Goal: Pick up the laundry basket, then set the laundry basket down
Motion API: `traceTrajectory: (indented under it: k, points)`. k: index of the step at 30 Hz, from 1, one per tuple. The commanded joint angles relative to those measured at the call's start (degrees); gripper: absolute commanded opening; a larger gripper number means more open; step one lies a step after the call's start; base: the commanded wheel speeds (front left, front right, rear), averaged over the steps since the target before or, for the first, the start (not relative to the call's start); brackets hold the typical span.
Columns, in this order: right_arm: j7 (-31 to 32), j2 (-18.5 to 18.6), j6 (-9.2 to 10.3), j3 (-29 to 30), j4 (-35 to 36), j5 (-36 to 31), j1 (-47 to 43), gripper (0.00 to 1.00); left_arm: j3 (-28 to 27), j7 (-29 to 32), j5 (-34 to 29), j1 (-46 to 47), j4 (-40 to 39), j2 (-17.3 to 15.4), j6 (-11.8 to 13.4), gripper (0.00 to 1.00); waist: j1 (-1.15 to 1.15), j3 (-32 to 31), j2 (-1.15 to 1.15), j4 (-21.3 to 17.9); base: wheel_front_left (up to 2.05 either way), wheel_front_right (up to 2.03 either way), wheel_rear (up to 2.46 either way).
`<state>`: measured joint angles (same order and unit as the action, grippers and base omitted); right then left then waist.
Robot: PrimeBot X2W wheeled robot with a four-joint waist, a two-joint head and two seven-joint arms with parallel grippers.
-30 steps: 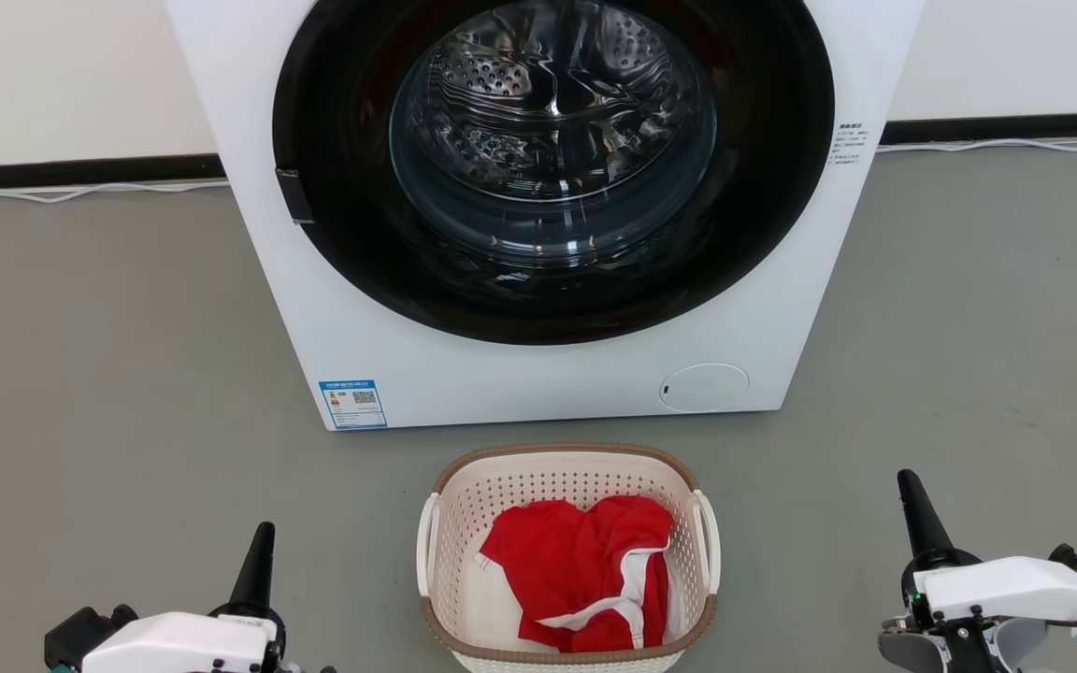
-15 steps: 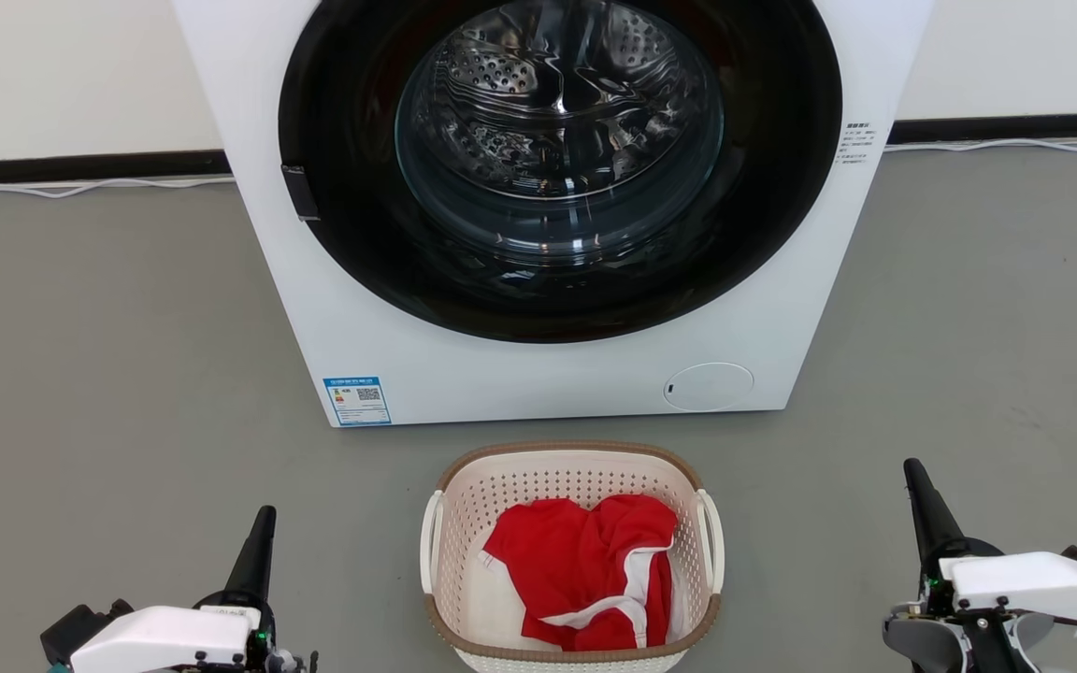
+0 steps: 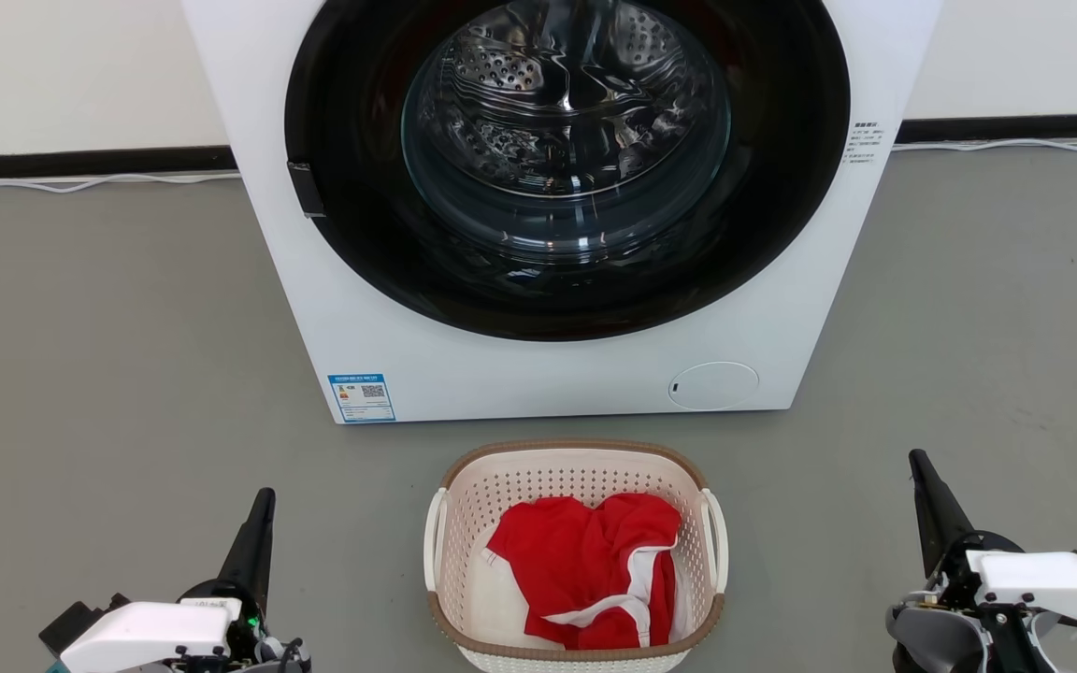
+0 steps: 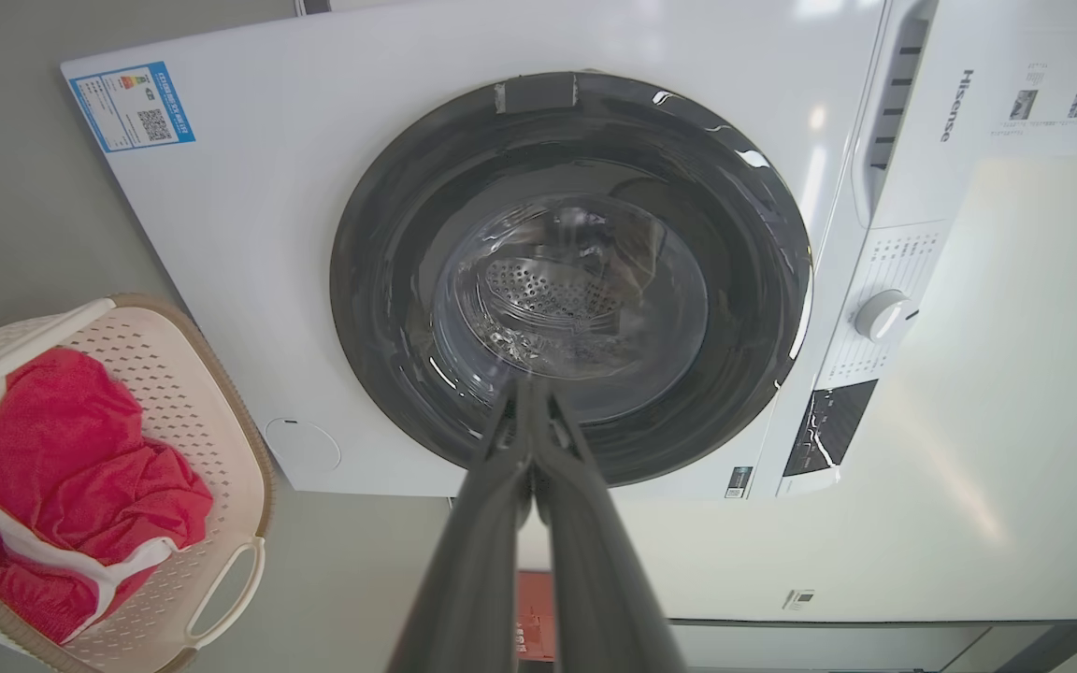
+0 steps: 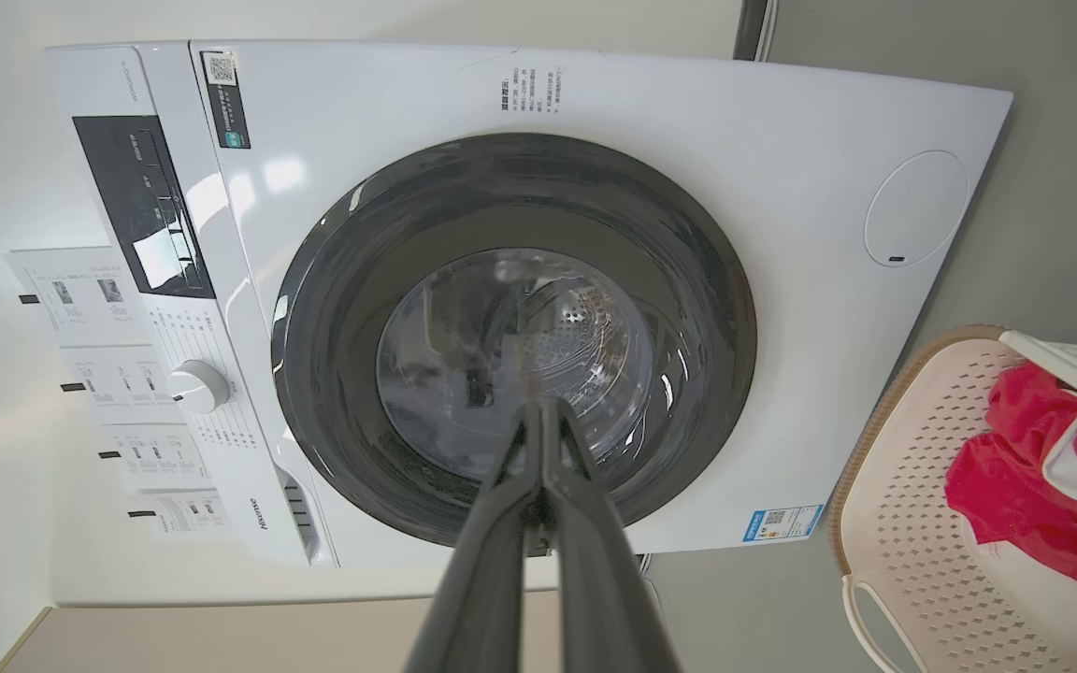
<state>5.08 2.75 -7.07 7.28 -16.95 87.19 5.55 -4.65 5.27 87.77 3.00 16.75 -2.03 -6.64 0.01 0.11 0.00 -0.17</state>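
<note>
The laundry basket point(image 3: 464, 523), cream-white and perforated with a brown rim and white side handles, stands on the grey floor just in front of the washer, at the bottom middle of the head view. A red garment with white trim point(image 3: 585, 565) lies inside it. The basket also appears at the lower left of the left wrist view point(image 4: 221, 439) and the lower right of the right wrist view point(image 5: 903, 523). My left gripper point(image 3: 264, 495) is shut and empty, well left of the basket. My right gripper point(image 3: 918, 458) is shut and empty, well to its right. Both point toward the washer.
A white front-loading washer point(image 3: 464, 365) with a closed dark round glass door point(image 3: 567, 159) stands right behind the basket. A white cable point(image 3: 80, 184) runs along the black skirting at the wall. Grey floor lies on both sides of the basket.
The whole head view has shifted slightly, so the washer and basket sit a little further right in it. Both grippers stay shut and apart from the basket.
</note>
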Motion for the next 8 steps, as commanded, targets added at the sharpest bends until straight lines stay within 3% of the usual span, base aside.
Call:
traceTrajectory:
  k: [1, 8]
  points:
    - [0.72, 0.15, -0.40, -0.96, 2.29, 1.99, 0.72, 0.00, -1.79, 0.52, 1.86, 3.14, -2.06, -0.80, -0.62, 0.00, 0.00, 0.02, 0.00, 0.04, 0.00, 0.00, 0.00]
    - [1.42, 0.13, -0.42, -0.74, 2.92, 4.96, 0.63, 0.00, -1.88, 1.23, 4.39, 3.20, -2.68, -0.85, -0.85, 0.00, 0.00, 0.07, 0.00, 0.17, 0.00, 0.00, 0.00]
